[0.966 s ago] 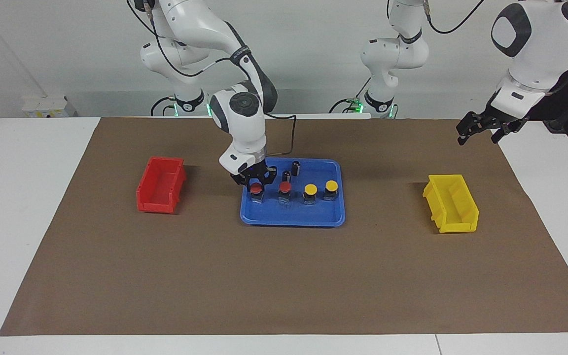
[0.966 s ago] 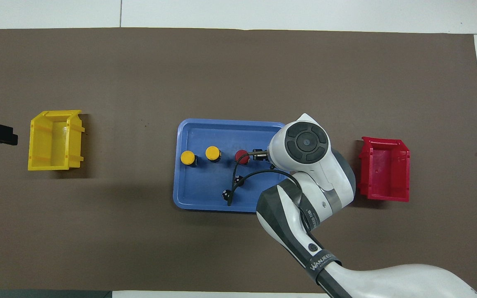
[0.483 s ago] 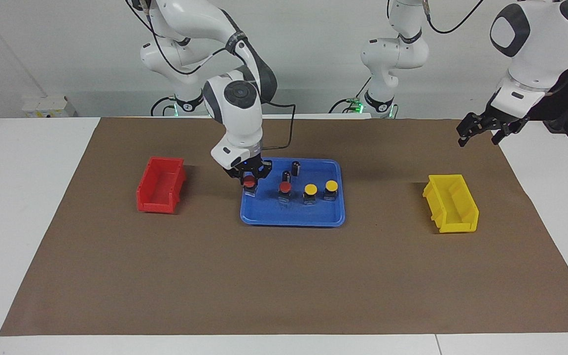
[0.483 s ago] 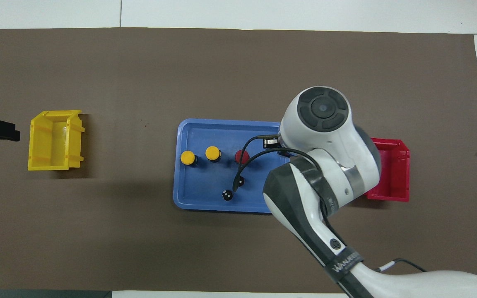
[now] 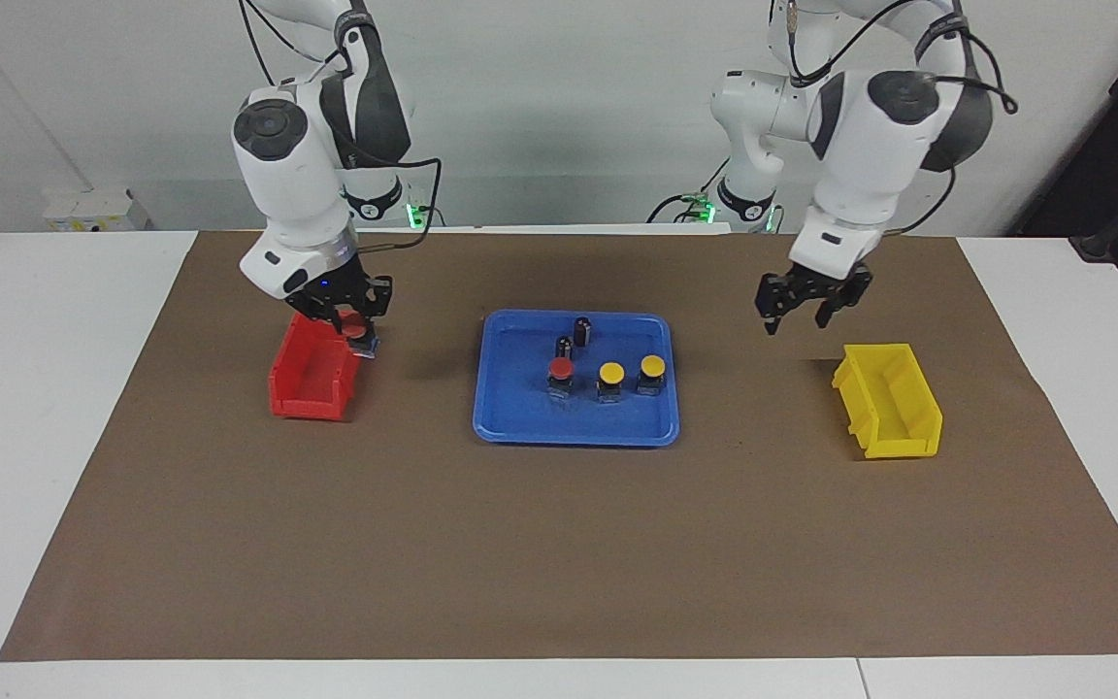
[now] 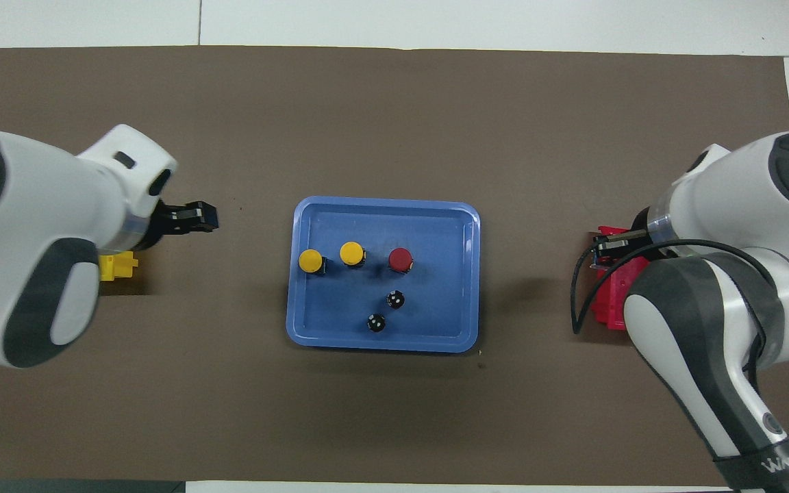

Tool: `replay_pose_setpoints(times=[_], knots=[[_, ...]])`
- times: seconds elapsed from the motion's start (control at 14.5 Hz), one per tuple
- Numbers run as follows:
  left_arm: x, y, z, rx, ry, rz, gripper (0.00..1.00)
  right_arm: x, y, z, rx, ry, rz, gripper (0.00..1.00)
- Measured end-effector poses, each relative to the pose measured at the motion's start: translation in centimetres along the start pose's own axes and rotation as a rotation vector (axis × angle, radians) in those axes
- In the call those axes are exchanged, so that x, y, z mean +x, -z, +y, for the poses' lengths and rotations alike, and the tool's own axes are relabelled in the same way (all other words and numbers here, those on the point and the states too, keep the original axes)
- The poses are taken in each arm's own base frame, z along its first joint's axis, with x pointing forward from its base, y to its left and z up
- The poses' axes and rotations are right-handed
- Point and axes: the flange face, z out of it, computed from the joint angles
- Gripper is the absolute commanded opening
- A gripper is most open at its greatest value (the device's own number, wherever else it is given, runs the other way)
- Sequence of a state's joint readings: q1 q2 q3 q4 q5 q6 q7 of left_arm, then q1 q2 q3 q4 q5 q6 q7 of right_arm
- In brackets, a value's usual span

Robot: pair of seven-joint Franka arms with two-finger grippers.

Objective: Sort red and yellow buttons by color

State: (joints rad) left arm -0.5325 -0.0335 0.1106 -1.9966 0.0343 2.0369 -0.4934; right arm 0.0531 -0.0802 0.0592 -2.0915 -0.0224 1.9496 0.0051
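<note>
Your right hand [image 5: 353, 328] grips a red button [image 5: 358, 335] over the red bin [image 5: 312, 379]. Your left hand [image 5: 805, 309], fingers spread and empty, hangs above the surface [image 5: 559, 544] between the blue tray [image 5: 574, 432] and yellow bin [image 5: 894, 408]. On the tray, two black cylinders [image 5: 574, 337] sit nearest you; farther on stand another red button [image 5: 560, 369] and two yellow buttons [image 5: 632, 371].

You had a blue tray [image 5: 501, 427] [image 6: 381, 205] at the middle of the brown mat [image 5: 559, 544] [image 6: 394, 123] that covered most of the white desk [image 5: 45, 388] [image 6: 435, 20]. In the tray, two black cylinders [image 5: 582, 330] [image 6: 376, 322] stood upright, close together on the side nearer the robots. A red bin [image 5: 302, 383] [image 6: 607, 308] sat on the mat toward the right arm's end. A yellow bin [image 5: 894, 408] [image 6: 117, 266] sat toward the left arm's end, both well apart from the tray.
</note>
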Motion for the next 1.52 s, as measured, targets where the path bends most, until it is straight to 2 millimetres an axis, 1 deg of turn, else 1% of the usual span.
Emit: replay_pose_setpoints(times=[0.07, 0.21, 0.34, 0.48, 0.55, 0.69, 0.9, 1.03, 1.17, 1.24, 1.31, 1.38, 1.45, 1.52], knots=[[-0.8, -1.7, 2.9, 0.0, 0.003, 0.0, 0.73, -0.5, -0.8, 1.4, 0.002, 0.015, -0.005, 0.21], [-2.3, -5.0, 7.2, 0.007, 0.005, -0.01, 0.73, -1.1, -1.5, 3.7, 0.005, 0.043, -0.013, 0.21], [-3.6, -7.5, 10.1, 0.007, 0.003, -0.007, 0.73, -1.4, -1.7, 4.9, 0.007, 0.055, -0.017, 0.21], [-4.4, -9.4, 11.7, 0.005, 0.002, -0.003, 0.73, -1.8, -2.2, 4.9, 0.006, 0.057, -0.014, 0.21], [-4.7, -10.2, 11.9, 0.007, 0.001, -0.004, 0.73, -2.0, -2.6, 4.7, 0.004, 0.06, -0.004, 0.21], [-4.9, -11.0, 11.6, 0.016, 0.003, -0.014, 0.73, -2.7, -4.0, 4.5, -0.001, 0.062, 0.031, 0.21], [-4.7, -11.2, 11.3, 0.019, 0.01, -0.015, 0.73, -4.0, -6.5, 4.3, -0.005, 0.063, 0.061, 0.21], [-4.6, -11.2, 11.1, 0.02, 0.014, -0.015, 0.71, -4.6, -8.1, 4.9, -0.006, 0.049, 0.079, 0.21], [-4.7, -11.5, 10.9, 0.024, 0.014, -0.019, 0.68, -5.4, -10.0, 5.6, -0.008, 0.036, 0.108, 0.21], [-4.8, -11.6, 10.9, 0.025, 0.014, -0.021, 0.5, -5.7, -10.7, 5.6, -0.009, 0.036, 0.113, 0.21], [-4.8, -11.7, 10.8, 0.026, 0.014, -0.022, 0.05, -5.9, -11.1, 5.7, -0.009, 0.038, 0.115, 0.22], [-4.8, -11.7, 10.8, 0.027, 0.014, -0.023, 0.02, -6.0, -11.2, 5.8, -0.009, 0.037, 0.116, 0.24], [-4.8, -11.7, 10.8, 0.027, 0.015, -0.023, 0.02, -6.0, -11.2, 5.8, -0.009, 0.037, 0.117, 0.31], [-4.8, -11.7, 10.8, 0.027, 0.019, -0.024, 0.02, -6.0, -11.2, 5.8, -0.009, 0.037, 0.117, 0.41]])
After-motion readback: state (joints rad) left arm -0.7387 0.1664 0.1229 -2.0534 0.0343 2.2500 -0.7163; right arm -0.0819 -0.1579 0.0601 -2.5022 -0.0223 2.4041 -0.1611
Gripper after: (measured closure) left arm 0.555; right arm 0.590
